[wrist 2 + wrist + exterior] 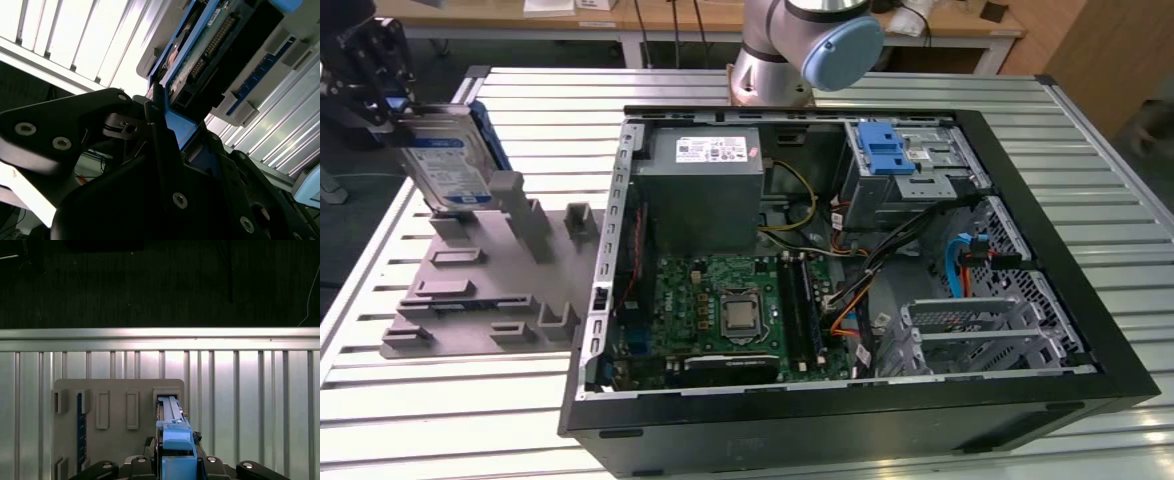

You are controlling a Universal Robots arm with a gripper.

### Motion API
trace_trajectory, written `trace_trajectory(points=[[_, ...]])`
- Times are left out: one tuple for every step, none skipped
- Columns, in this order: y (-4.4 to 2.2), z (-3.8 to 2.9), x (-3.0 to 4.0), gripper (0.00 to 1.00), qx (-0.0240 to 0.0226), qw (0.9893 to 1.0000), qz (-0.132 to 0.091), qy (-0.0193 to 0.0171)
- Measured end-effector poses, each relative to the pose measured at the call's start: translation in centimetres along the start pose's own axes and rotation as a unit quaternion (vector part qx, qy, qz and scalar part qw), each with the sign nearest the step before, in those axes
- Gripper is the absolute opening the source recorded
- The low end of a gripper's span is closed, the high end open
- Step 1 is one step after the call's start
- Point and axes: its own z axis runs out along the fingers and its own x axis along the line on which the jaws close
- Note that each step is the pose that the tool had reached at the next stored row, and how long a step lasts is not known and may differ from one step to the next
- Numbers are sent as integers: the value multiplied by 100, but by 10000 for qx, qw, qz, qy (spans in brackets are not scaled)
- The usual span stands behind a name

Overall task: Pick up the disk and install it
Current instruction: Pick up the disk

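Exterior view: gripper (pixel 390 105) clamps the disk (pixel 447 165) at the grey holder (pixel 467 290), nine o'clock of the computer case (pixel 854 430); not yet installed.

Nothing is legible: the print on the disk (pixel 447 165) and the power supply (pixel 707 200) is too small to read.

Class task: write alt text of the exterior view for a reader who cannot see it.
The tool grips the disk upright at a grey fixture on the exterior view's left. An open computer case lies beside it on a slatted metal table.
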Motion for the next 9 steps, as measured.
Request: trace_trajectory(points=[[0,-2,0,36,0,10000,0,0],[0,-3,0,36,0,10000,0,0],[0,-5,0,36,0,10000,0,0],[0,-7,0,36,0,10000,0,0],[0,-9,0,36,0,10000,0,0],[0,-11,0,36,0,10000,0,0],[0,-14,0,36,0,10000,0,0],[0,-16,0,36,0,10000,0,0],[0,-17,0,36,0,10000,0,0]])
